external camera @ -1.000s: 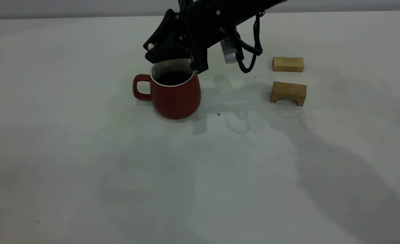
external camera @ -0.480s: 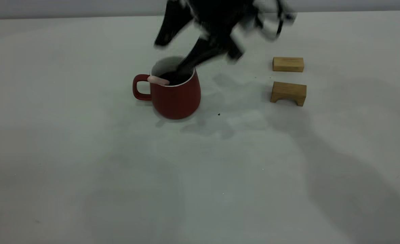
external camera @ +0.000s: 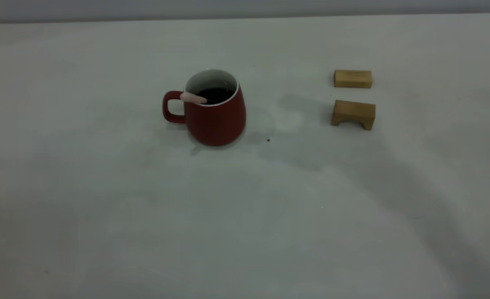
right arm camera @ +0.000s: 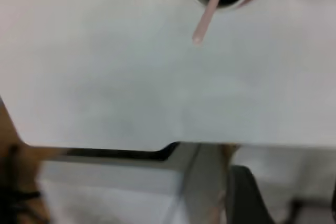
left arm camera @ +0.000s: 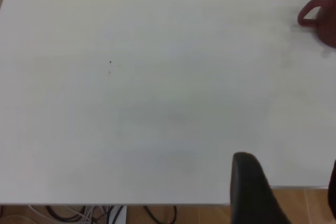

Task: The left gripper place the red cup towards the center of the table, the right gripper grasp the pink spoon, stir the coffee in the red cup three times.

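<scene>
One red cup [external camera: 216, 118], one pink spoon [external camera: 193, 98] inside (two blocks [external camera: 353, 79] [external camera: 353, 113]); left gripper [left arm camera: 287, 162], right gripper [right arm camera: 286, 177] jaws apart.

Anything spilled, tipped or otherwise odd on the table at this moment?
Nothing is spilled. The red cup stands upright with the coffee inside. The pink spoon is left in the cup, its handle leaning over the rim on the handle side. A tiny dark speck lies on the table beside the cup.
</scene>
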Tool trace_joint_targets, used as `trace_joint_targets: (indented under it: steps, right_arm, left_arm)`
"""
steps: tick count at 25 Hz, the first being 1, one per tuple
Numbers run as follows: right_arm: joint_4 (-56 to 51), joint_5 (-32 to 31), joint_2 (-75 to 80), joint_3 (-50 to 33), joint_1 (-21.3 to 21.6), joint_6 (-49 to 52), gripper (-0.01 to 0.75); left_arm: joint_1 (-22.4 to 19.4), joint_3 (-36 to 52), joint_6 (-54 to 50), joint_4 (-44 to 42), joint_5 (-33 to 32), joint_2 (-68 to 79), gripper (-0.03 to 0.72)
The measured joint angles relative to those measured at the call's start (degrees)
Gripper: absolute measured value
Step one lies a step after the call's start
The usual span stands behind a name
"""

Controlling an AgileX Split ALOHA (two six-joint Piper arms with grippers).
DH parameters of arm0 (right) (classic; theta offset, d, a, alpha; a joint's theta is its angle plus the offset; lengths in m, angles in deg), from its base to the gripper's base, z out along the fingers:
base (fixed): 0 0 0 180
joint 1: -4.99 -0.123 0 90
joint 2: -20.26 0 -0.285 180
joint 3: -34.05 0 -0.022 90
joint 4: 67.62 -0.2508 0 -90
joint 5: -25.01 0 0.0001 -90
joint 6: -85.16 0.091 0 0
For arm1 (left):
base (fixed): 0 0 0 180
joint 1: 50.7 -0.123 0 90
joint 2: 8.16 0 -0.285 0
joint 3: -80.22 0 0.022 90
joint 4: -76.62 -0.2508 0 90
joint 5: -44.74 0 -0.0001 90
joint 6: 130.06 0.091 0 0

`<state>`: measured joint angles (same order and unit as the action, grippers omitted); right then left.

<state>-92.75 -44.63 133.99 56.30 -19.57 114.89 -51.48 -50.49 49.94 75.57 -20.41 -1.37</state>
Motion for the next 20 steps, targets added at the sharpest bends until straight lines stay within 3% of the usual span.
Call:
trace_joint_targets:
  steps: [8,17,20]
  right_arm:
    - [4.18,-0.98,-15.60,-3.59,-0.57,-26.28,0.340]
    - [8.19,-1.23,-43.26,-36.09,-0.83,-37.01,0.249]
    - [8.38,-1.23,-54.91,-45.48,1.04,-37.93,0.241]
  left_arm:
    - [0.00,0.00,0.00,0.00,0.00,0.00,0.426]
    - [0.00,0.00,0.00,0.00,0.00,0.00,0.426]
    - [0.00,0.00,0.00,0.00,0.00,0.00,0.426]
